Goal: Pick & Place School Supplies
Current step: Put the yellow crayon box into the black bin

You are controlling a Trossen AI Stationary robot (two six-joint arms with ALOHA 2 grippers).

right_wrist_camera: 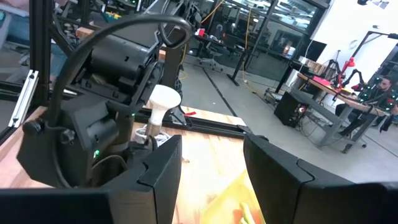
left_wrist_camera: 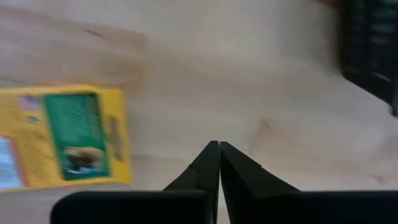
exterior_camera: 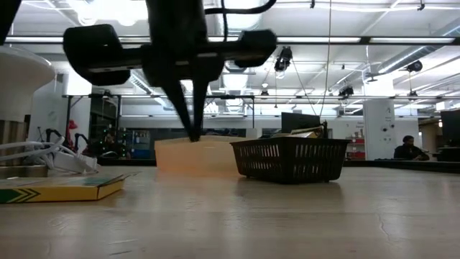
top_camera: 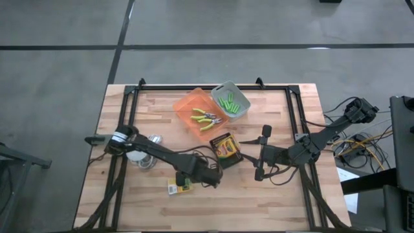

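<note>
**A:** Our left gripper (top_camera: 189, 180) hovered low over the counter (top_camera: 278, 200), fingers pinched together on nothing, just beside a yellow-and-green box (top_camera: 180, 187) near the front edge. Our right gripper (top_camera: 259, 153) waited mid-counter with its fingers partly open and empty.

**B:** How much of the sorting did we have behind us?

**A:** A good share, we judged. The lime-green markers (top_camera: 229, 102) lay in the grey bin (top_camera: 242, 111), and the two green-handled pliers (top_camera: 207, 118) sat in the orange bin (top_camera: 184, 106) touching it. One box was left out on the wood, the one by our left gripper, and a black basket with a yellow box (top_camera: 226, 147) in it stood between the two grippers, near the orange bin.

**B:** And the box up close?

**A:** From our left wrist we saw it (left_wrist_camera: 65, 137) lying flat, yellow with a green printed panel and a small picture on it, corners square, apart from the closed fingertips (left_wrist_camera: 214, 158). From counter height it (exterior_camera: 61, 188) showed as a thin slab, so we reckoned the fingers had to open before any grip on it.
</note>
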